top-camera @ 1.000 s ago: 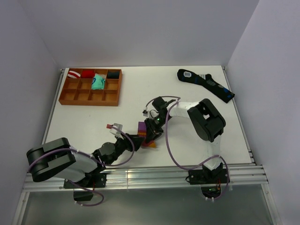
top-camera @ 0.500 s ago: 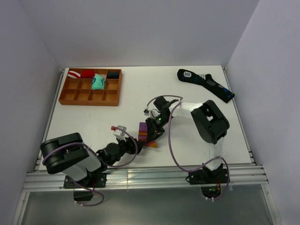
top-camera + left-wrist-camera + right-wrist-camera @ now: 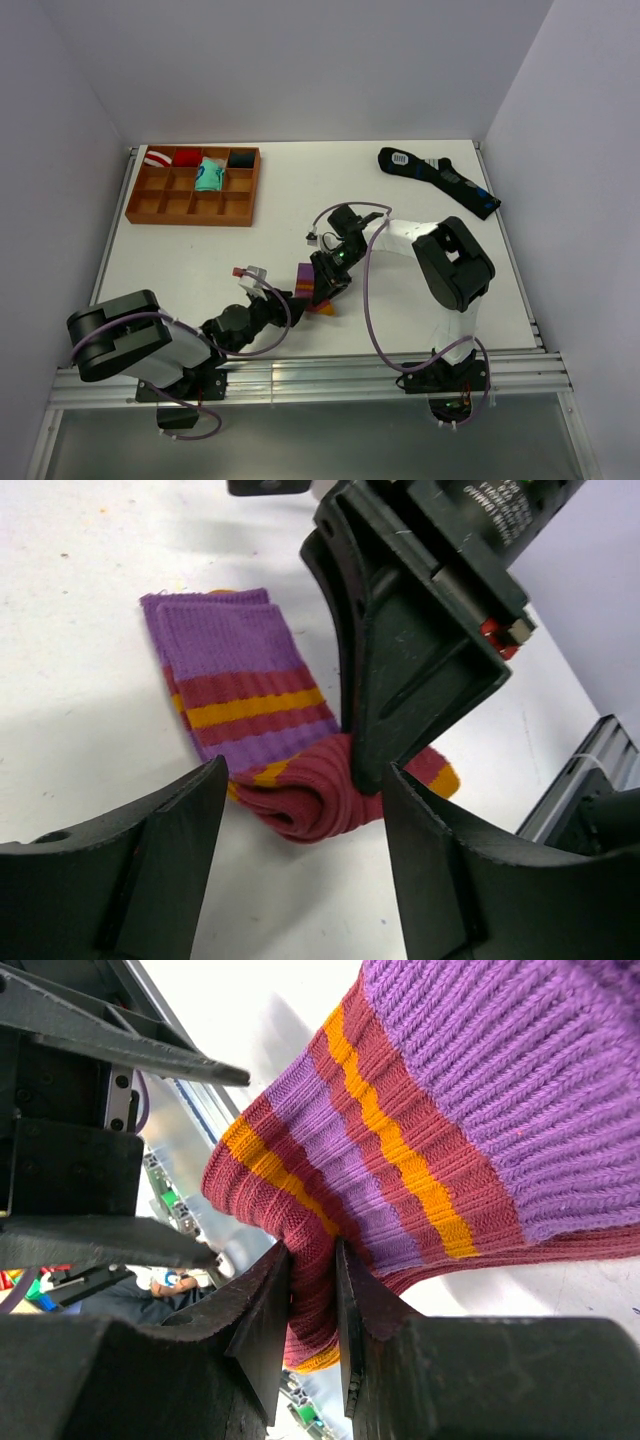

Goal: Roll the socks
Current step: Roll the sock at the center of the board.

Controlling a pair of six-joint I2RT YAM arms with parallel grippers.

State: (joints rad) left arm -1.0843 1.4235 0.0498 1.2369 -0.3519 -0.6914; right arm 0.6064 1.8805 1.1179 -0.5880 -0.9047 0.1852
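The maroon sock (image 3: pixel 307 285) with purple cuff and orange stripes lies partly rolled on the table between the arms. In the left wrist view the sock (image 3: pixel 250 710) lies flat at the cuff and curls into a maroon roll at the near end. My right gripper (image 3: pixel 325 285) is shut on that rolled fold of the sock (image 3: pixel 400 1130); its fingers (image 3: pixel 262 1320) pinch the maroon knit. My left gripper (image 3: pixel 300 880) is open just in front of the roll, a finger on each side, not touching it. It shows low in the top view (image 3: pixel 283 298).
A wooden divided tray (image 3: pixel 150 205) at the back left holds small rolled sock bundles (image 3: pixel 208 175). A long black sock with blue marks (image 3: pixel 438 178) lies at the back right. The metal rail (image 3: pixel 300 385) runs along the near edge.
The left arm's elbow has swung and its gripper has shifted slightly near the sock. The right gripper has stayed shut on the sock in about the same place.
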